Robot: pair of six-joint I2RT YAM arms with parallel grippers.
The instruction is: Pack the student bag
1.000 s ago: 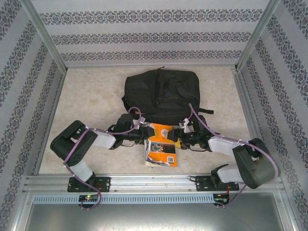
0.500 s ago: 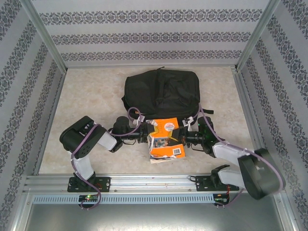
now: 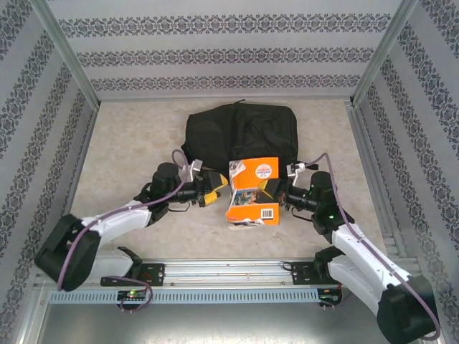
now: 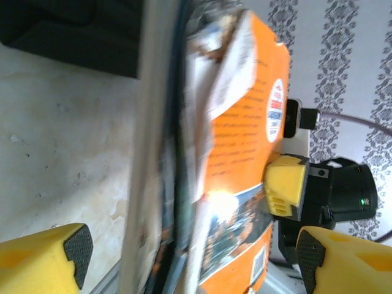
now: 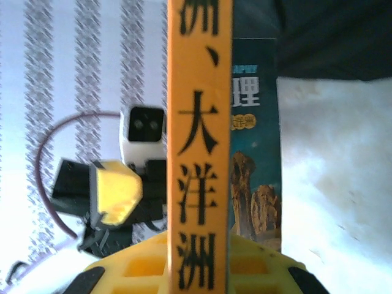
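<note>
The student bag (image 3: 240, 132) is shown lying at the far middle of the table (image 3: 136, 143); whether it is unzipped cannot be told. Just in front of its near edge an orange book (image 3: 253, 190) is held raised. The book is now clamped on its right side by the right gripper (image 3: 268, 190), whose jaws stood apart a second earlier. The left gripper (image 3: 214, 194), previously closed on the opposite side, is seen spread wide and clear of the book. The handover is thus judged complete, with insertion left to the right arm.
</note>
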